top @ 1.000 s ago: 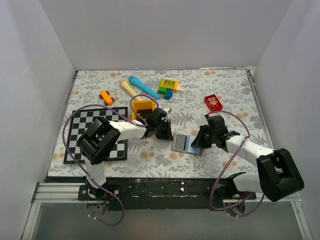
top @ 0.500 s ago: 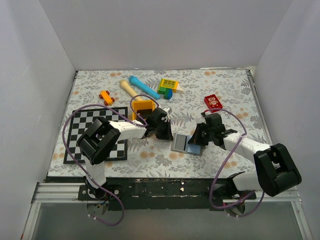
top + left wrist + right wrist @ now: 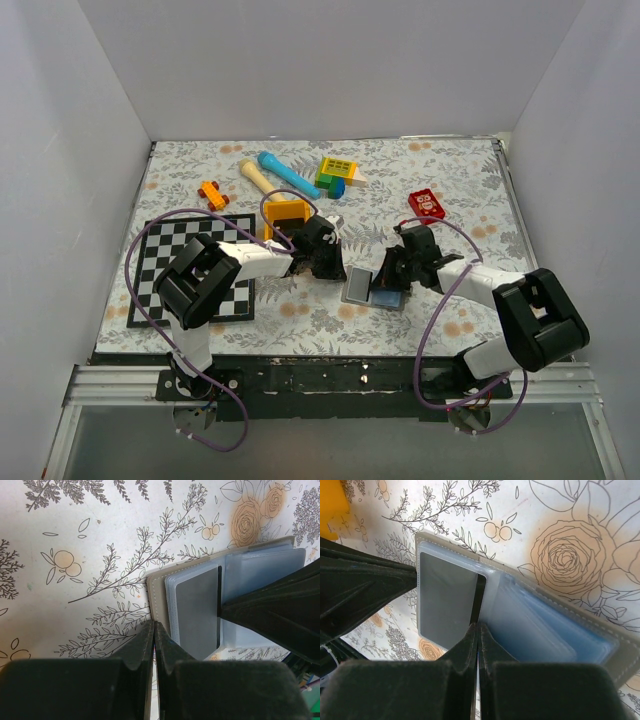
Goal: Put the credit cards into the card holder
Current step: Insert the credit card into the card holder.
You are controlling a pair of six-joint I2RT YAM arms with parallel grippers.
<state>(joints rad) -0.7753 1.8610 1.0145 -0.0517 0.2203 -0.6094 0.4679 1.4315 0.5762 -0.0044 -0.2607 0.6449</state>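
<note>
grey folding card holder lies open and flat on the floral tablecloth, near the front edge at the middle, between the two arms. pale bluish clear pockets inside, stitched grey rim. one thin black credit card sits in the holder's left pocket, mostly under the cloudy sleeve so it reads dark grey, only a narrow black edge bare by the middle fold. right-hand pockets look blue, can't tell if anything is in them.

right gripper pinched fully together, holding nothing, tips over the card's bare edge at the fold. left gripper also closed, low on the cloth, holding the holder's left rim.

around: black and white checkerboard mat to the left, orange plastic tray behind the left gripper, red block with white marks behind the right arm, blue cylinder and yellow-green block further back, well apart.
</note>
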